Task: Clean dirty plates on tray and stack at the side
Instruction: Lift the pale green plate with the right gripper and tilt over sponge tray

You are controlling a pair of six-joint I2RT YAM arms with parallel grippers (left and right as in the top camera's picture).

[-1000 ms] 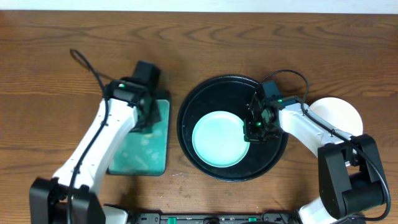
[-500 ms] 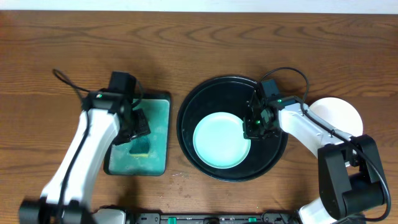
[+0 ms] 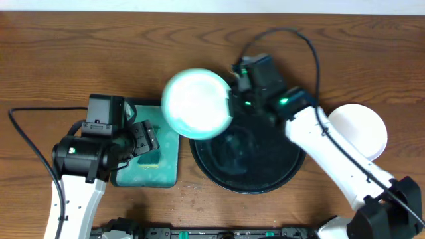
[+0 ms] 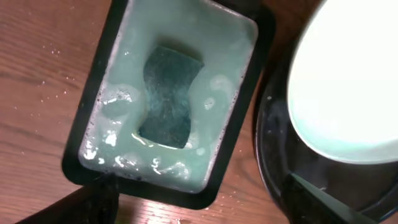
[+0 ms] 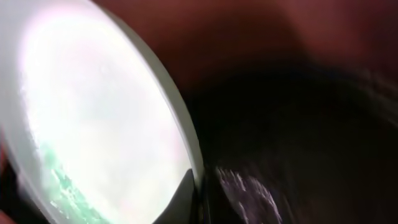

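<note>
1. Above the left rim of the black tray [image 3: 265, 162] hangs the plate [image 3: 197, 104], raised into the air. A second ago it lay flat inside that tray.
2. The right gripper [image 3: 232, 99] is clamped on the plate's right edge. It was at that same edge when the plate was lying down, so this appears to be a lift already under way.
3. The black tray now shows only its wet, glossy floor, with no plate left on it.
4. The left gripper [image 3: 147, 138] has drawn back over the green tray [image 3: 163, 169]. Its fingers are spread wide and hold nothing. The sponge [image 4: 169, 93] lies untouched in the soapy water.
5. I judge that bringing the plate to the soapy tray is the next step, since the plate is held near the sponge side.
6. The plate looks pale mint-white and strongly glared. The right wrist view shows a greenish smear [image 5: 59, 180] near its lower rim, so it probably still needs cleaning.
7. A second plate [image 3: 362, 129] sits on the table to the right of the black tray.
</note>
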